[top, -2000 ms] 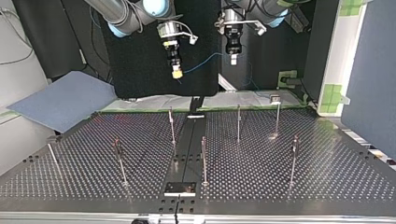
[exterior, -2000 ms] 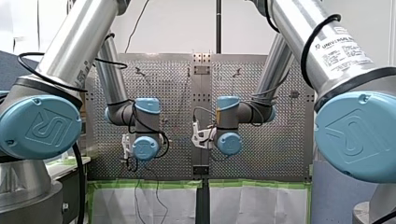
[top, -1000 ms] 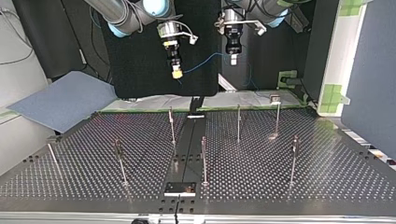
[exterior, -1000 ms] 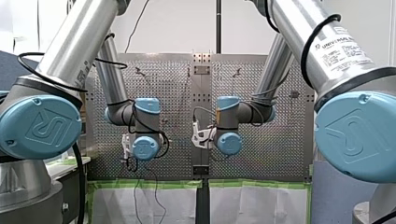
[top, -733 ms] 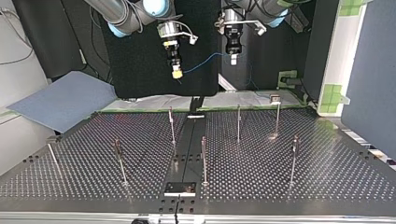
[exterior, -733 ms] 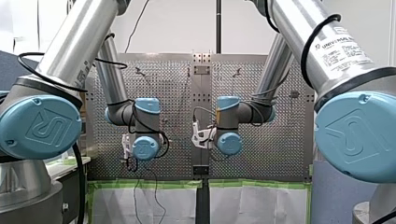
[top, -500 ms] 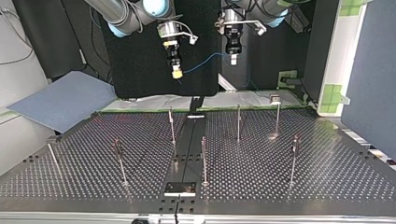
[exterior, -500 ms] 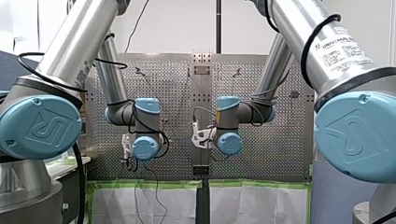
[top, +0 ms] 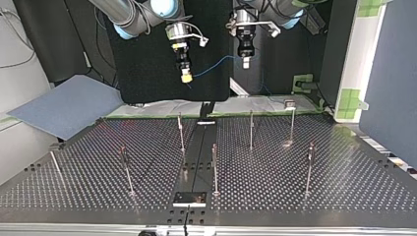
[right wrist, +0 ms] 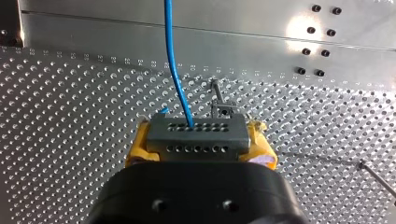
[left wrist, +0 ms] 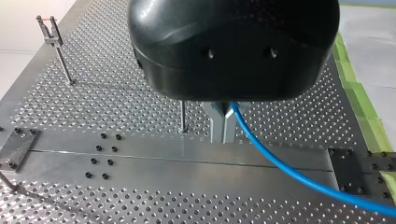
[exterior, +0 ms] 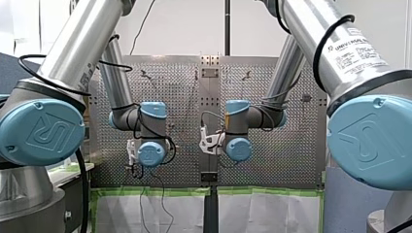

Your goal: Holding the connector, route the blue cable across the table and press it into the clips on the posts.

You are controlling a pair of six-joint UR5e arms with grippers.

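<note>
Over the surface (top: 344, 182) my right tool (top: 186, 77) pinched the connector (right wrist: 196, 137), my left tool (left wrist: 223, 135) the blue cable (left wrist: 280, 163), likely to guide it.

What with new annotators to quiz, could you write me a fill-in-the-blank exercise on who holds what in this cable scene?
1. My right gripper is shut on the grey ____.
2. The cable leaving that part is ____ in colour.
3. My left gripper is ____ on the cable.
4. In the top view the cable hangs ____ my two grippers, clear of the posts.
Missing words: connector; blue; shut; between.
</note>
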